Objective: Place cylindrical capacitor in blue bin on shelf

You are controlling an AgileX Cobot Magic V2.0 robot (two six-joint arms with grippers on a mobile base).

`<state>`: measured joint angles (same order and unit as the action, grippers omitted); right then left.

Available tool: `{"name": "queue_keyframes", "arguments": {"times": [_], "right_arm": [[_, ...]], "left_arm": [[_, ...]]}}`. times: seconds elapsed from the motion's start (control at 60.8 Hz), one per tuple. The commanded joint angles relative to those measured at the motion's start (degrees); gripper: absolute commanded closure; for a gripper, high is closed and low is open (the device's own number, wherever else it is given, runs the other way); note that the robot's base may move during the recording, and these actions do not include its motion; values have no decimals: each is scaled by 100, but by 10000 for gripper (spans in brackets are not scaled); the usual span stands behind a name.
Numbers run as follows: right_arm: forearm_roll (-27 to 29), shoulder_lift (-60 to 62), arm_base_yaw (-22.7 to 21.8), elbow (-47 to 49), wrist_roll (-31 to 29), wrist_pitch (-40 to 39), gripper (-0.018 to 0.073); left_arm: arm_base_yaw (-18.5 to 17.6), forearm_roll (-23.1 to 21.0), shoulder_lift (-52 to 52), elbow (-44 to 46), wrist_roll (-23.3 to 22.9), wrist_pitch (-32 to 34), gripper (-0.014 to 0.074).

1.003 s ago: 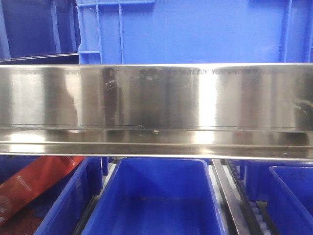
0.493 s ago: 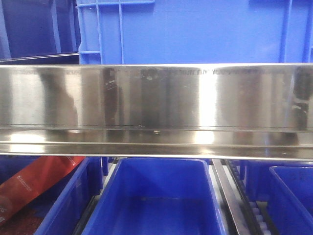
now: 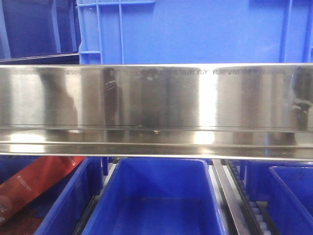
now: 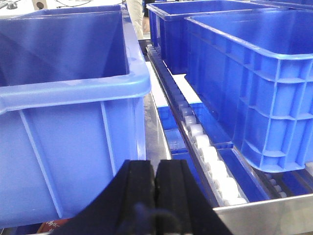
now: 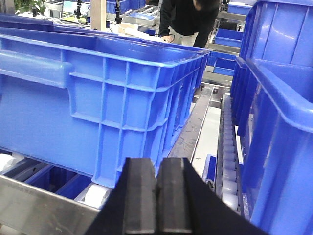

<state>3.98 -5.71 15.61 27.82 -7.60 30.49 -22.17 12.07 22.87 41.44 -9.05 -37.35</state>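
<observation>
Presently, stock as seen. Left claw [image 4: 155, 178]: pads pressed flat together, nothing visible between them, hovering at the shelf's front edge beside a tall blue bin [image 4: 68, 98], with a roller track [image 4: 205, 152] to its right. Right claw [image 5: 156, 188]: likewise clenched with nothing in it, before a ribbed blue crate [image 5: 98, 107] above the steel shelf rail [image 5: 34, 208]. Shelf [image 3: 156, 98], front view: broad brushed-steel rail, an open blue bin [image 3: 156, 196] below it, a red packet [image 3: 34, 183] in the bin at left. Cylindrical capacitor: not in any view; I cannot tell its whereabouts. Handling, by judgement: light, rigid, smooth-sided, apt to roll; I would pinch it across the body, not the metal cap. Person [image 5: 188, 19] in dark clothing bending in the background.
</observation>
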Motion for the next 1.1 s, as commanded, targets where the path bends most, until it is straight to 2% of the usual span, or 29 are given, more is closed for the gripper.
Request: {"name": "queue_keyframes", "arguments": {"times": [0.0, 0.345, 0.444, 0.526, 0.641, 0.756, 0.838, 0.97, 1.085], "right_arm": [[-59, 9, -25, -26, 17, -155, 721], [-59, 9, -25, -26, 17, -155, 721], [-59, 9, -25, -26, 17, -166, 721], [-59, 9, -25, -26, 17, -166, 721], [-59, 9, -25, -26, 17, -182, 721], [-59, 9, -25, -26, 17, -182, 721], [-59, 9, -25, -26, 17, -182, 721], [-59, 9, -25, -26, 17, -182, 721], [-59, 9, -25, -26, 17, -182, 721]], "left_arm": [[19, 11, -23, -21, -48, 129, 689], [19, -2, -23, -21, -48, 129, 689], [136, -336, -35, -78, -48, 141, 689], [444, -569, -185, -259, -5, 262, 689], [1047, -755, -560, -827, 7, 757, 689], [1545, -1009, -1055, -1647, 513, 1709, 689], [1796, -1081, -1427, -2320, 595, 2399, 689], [1892, -1129, -2007, -3175, 595, 2975, 689], [1892, -1129, -2287, -3839, 595, 3208, 689]]}}
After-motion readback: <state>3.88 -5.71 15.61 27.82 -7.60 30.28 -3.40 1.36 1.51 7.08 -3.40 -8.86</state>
